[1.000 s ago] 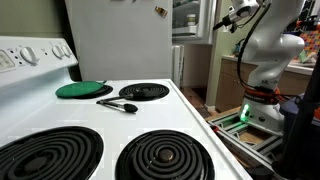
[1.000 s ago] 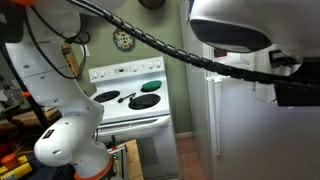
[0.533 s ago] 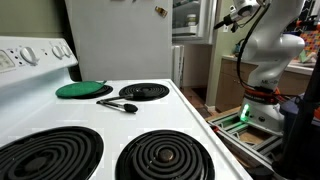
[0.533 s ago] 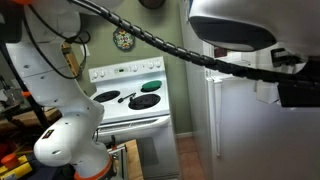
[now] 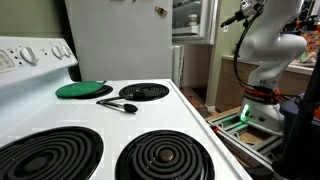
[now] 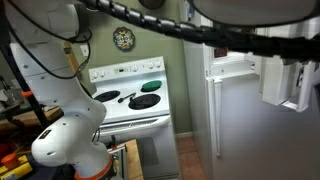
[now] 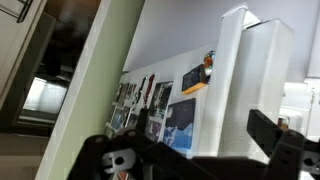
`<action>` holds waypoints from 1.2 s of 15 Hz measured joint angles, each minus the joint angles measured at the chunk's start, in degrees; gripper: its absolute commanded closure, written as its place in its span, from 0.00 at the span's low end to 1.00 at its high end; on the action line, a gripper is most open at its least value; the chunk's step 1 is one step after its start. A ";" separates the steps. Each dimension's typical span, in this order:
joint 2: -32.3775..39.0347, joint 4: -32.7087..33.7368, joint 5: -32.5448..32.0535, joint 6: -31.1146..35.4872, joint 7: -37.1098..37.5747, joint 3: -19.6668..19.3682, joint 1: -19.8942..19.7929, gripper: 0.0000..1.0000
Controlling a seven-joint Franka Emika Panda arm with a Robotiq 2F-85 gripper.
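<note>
We see the gripper (image 7: 195,152) hanging high in the air with its fingers spread wide and nothing between them, facing the white refrigerator (image 6: 238,120) and apart from it. In the wrist view the refrigerator's side carries photos and magnets (image 7: 170,105), and in both exterior views it stands just beside the white stove (image 5: 110,118). On the stove a flat green disc (image 5: 83,90) covers a back burner with a black utensil (image 5: 118,104) just beside it, well apart from the gripper.
</note>
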 measured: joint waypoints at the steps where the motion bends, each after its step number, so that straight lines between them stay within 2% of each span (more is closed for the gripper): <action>1: 0.33 0.76 -0.65 -1.98 0.06 -0.39 -0.53 0.00; 8: 0.82 4.62 -4.37 -17.71 3.94 -1.52 -2.95 0.00; 13: -2.21 3.97 -4.59 -18.37 6.89 -1.19 -2.92 0.00; 18: -7.12 0.21 -3.96 -16.25 10.29 0.98 -2.03 0.00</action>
